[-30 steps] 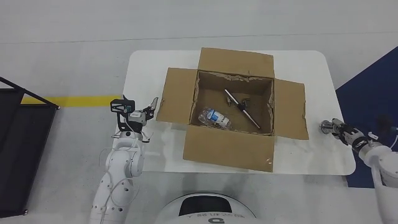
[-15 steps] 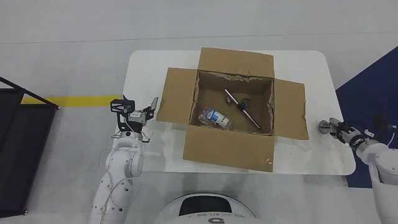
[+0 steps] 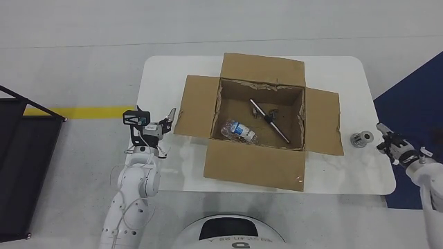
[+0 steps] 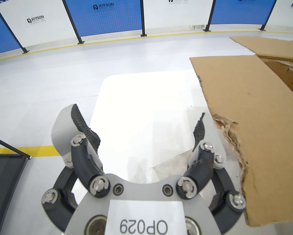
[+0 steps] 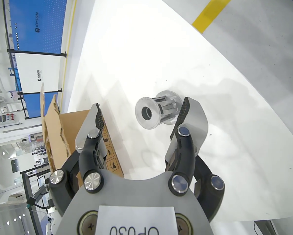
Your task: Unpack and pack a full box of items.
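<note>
Right jaws: spread open, holding nothing, low over the table off the box's right-hand flap.
Small silver metal spool with two round flanges [image 5: 156,113]: upright on the table, between the open jaw tips and just ahead of them. One flange is very near a pad; whether they touch cannot be told.
Left jaws: spread open, empty, held off the box's left-hand flap.
Large brown cardboard box, four flaps folded out [image 3: 197,104]: the landmark, mid-table.
White rectangular table with rounded corners [image 3: 166,76]: carries the box and the spool.
Clear plastic bottle [image 3: 239,131]: lying on the box floor, toward its left side.
Dark slim metal rod tool [image 3: 271,119]: lying aslant on the box floor, right of the bottle.
Step in hand (judged): unpacking. The spool looks set down and let go, with two items left inside the box.
Handling advice: draw the right jaws straight back along their own line and then lift. Keep them wide, since a brush on a flange would likely tip the spool over.
Next reach (judged): enter the box from above, clear of the ragged rim. Close across the bottle's narrow width.
</note>
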